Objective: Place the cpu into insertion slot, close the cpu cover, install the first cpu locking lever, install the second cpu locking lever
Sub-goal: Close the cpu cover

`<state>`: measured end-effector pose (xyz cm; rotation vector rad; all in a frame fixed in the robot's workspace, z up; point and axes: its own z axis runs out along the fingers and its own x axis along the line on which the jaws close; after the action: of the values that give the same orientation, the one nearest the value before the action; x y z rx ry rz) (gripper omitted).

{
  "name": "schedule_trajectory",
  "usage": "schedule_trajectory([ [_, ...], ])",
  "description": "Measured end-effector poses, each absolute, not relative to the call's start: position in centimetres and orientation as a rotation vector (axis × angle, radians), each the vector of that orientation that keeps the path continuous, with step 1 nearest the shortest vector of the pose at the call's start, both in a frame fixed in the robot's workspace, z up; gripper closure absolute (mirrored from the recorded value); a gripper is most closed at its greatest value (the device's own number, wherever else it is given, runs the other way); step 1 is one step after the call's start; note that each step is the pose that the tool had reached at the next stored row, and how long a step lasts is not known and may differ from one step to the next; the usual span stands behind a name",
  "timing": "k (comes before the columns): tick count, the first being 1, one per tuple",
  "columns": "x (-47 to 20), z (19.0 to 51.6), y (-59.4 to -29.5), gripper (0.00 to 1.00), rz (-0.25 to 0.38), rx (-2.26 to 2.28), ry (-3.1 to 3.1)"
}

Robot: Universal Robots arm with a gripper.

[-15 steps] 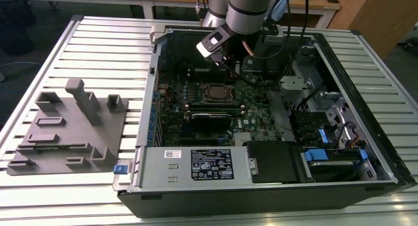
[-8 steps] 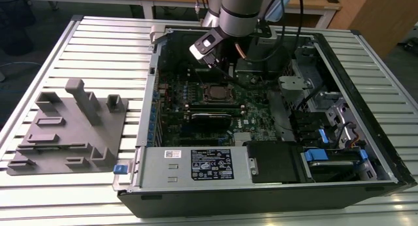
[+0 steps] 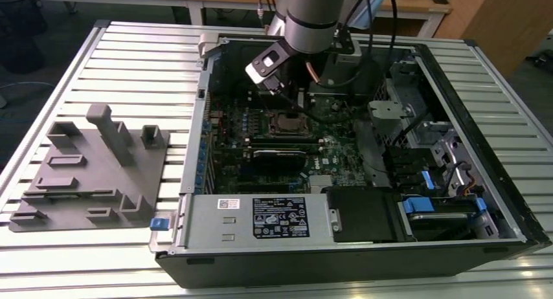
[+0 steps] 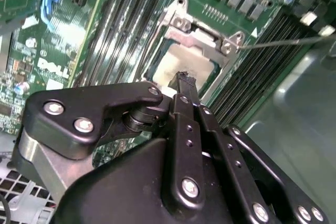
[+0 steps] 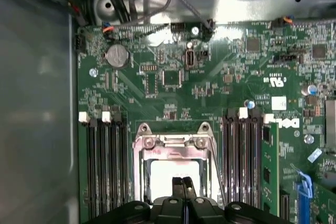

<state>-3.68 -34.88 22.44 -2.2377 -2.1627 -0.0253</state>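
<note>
The cpu (image 5: 165,174) lies flat in the insertion slot (image 3: 288,124) on the green board, its pale metal top (image 4: 168,66) showing through the window of the cpu cover (image 5: 170,142). The cover's silver frame (image 4: 203,38) lies down over the chip. My gripper (image 5: 184,184) hangs directly over the chip's top with its two black fingers together and nothing between them. In the second wrist view its tip (image 4: 184,80) is at or just above the chip surface. One thin wire locking lever (image 4: 281,40) sticks out sideways from the socket corner. In the exterior view the gripper (image 3: 296,110) is over the socket.
Long black memory slots (image 5: 105,171) flank the socket on both sides. The open computer case (image 3: 199,105) walls in the board, with cables (image 3: 380,33) by the arm and a power supply box (image 3: 259,215) in front. A grey fixture (image 3: 90,169) lies at the exterior view's left.
</note>
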Motion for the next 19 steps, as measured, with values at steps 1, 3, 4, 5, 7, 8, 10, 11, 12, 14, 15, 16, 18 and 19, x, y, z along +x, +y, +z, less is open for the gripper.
schedule_trajectory([
  [1, -3.81, 22.42, -34.88, 0.89, -0.025, -2.238, -2.163],
  [3, -3.9, 22.4, -34.88, 0.89, -0.025, -2.238, -2.163],
  [4, -3.9, 22.4, -34.88, 0.89, -0.025, -2.238, -2.163],
  [5, -3.9, 22.4, -34.88, 0.89, -0.025, -2.238, -2.163],
  [7, -3.91, 22.4, -34.88, 0.89, -0.025, -2.238, -2.163],
  [8, -3.91, 22.4, -34.88, 0.89, -0.025, -2.238, -2.163],
  [10, -3.91, 22.4, -34.88, 0.89, -0.025, -2.234, -2.167],
  [11, -3.91, 22.4, -34.88, 0.89, -0.025, -2.224, -2.177],
  [12, -3.91, 22.4, -34.88, 0.89, -0.025, -2.21, -2.191],
  [14, -3.91, 22.39, -34.88, 0.89, -0.024, -2.172, -2.228],
  [15, -3.91, 22.39, -34.88, 0.89, -0.023, -2.15, -2.249],
  [16, -3.91, 22.39, -34.88, 0.89, -0.023, -2.13, -2.268],
  [18, -3.91, 22.39, -34.88, 0.89, -0.022, -2.088, -2.306],
  [19, -3.91, 22.39, -34.88, 0.89, -0.022, -2.068, -2.324],
])
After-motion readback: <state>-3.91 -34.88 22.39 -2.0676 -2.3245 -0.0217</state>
